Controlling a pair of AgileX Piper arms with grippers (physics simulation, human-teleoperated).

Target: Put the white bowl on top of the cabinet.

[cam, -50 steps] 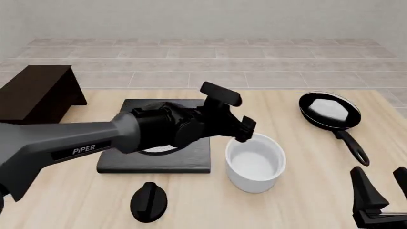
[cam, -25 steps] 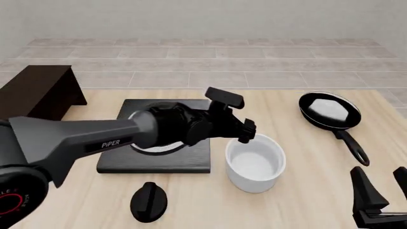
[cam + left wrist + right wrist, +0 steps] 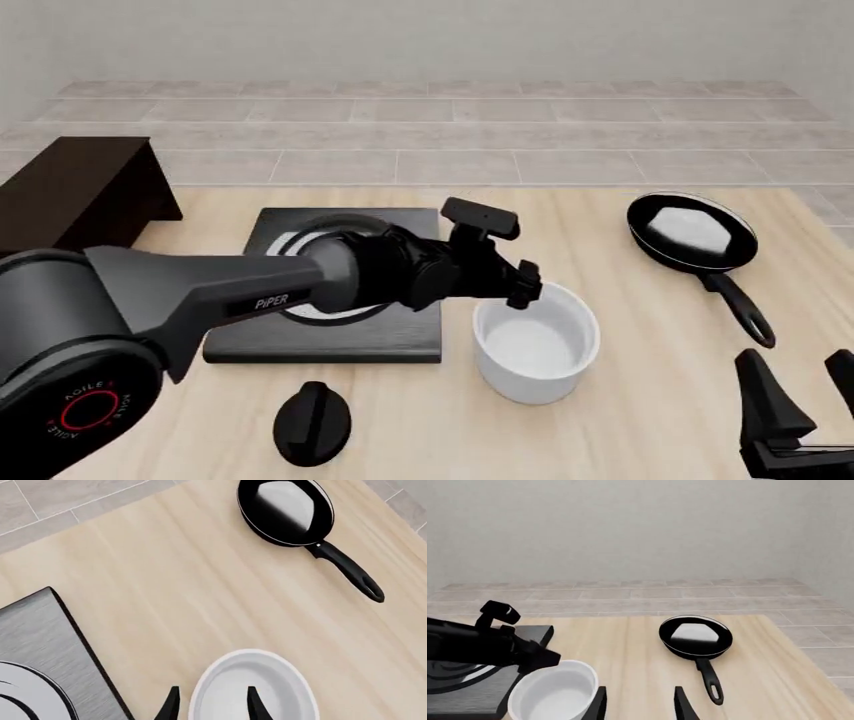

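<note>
Your left gripper [image 3: 518, 288] straddles the bowl [image 3: 537, 343] rim, jaws apart — close off-centre and the bowl could tip.

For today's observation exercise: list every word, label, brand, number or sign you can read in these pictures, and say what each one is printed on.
"PiPER": white letters on the grey forearm link of the left arm, front view.
"AGILE" then a partly cut-off letter, likely "AGILEX": curved around the red ring on the left arm's elbow joint, front view; smaller marks there are unreadable.
No text on the white bowl, frying pan, stove plate or cabinet.
</note>
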